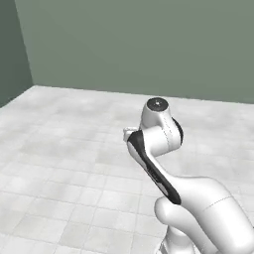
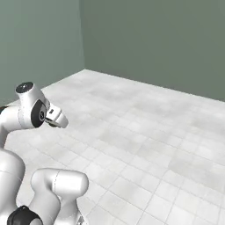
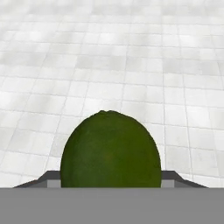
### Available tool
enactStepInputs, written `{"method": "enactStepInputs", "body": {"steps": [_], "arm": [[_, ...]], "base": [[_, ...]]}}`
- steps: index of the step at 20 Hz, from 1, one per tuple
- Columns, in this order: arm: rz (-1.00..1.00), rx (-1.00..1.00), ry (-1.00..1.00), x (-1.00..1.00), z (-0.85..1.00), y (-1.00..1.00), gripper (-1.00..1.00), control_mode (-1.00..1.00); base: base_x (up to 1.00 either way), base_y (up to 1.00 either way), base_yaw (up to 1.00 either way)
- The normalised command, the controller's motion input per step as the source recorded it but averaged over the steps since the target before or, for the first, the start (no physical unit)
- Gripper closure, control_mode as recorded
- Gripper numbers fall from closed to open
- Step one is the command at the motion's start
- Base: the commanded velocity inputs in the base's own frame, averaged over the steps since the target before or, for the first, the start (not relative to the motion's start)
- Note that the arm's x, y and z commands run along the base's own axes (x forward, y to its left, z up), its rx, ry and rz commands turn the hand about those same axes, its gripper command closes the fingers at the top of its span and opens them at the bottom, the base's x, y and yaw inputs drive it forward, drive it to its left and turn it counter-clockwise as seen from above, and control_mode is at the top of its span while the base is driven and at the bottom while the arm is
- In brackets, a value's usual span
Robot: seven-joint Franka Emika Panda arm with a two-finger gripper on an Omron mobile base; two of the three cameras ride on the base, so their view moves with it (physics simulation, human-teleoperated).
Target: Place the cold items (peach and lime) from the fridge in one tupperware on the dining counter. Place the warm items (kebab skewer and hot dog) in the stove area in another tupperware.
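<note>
Lime (image 3: 110, 151) sits in claw (image 3: 111, 180), dark green, round, bulging up between two dark fingertips (image 3: 50, 178), one each side, touching it. Claw closed on lime, held above pale tiled floor (image 3: 131, 65). In base views, arm (image 1: 163, 163) folded over bare tiles, grey-green walls (image 2: 154, 39) behind; claw itself hard to make out there.

A floor (image 3: 131, 65) of pale grey-white square tiles is seen spread below and ahead of the claw (image 3: 111, 175). It is bounded by dull green walls (image 1: 149, 44). Nothing can be made out lying on the tiles.
</note>
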Motion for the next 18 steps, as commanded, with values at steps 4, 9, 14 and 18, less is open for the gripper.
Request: {"method": "enactStepInputs", "body": {"steps": [4,9,14,18], "arm": [[0.00,0.00,0.00,0.00,0.00,0.00,1.00,1.00],[0.00,0.00,0.00,0.00,0.00,0.00,1.00,1.00],[0.00,0.00,0.00,0.00,0.00,0.00,1.00,1.00],[0.00,0.00,0.00,0.00,0.00,0.00,1.00,1.00]], "base": [[-0.10,-0.24,-0.84],[-0.01,-0.30,-0.83],[0.00,-0.30,-0.82],[0.10,-0.14,-0.72]]}}
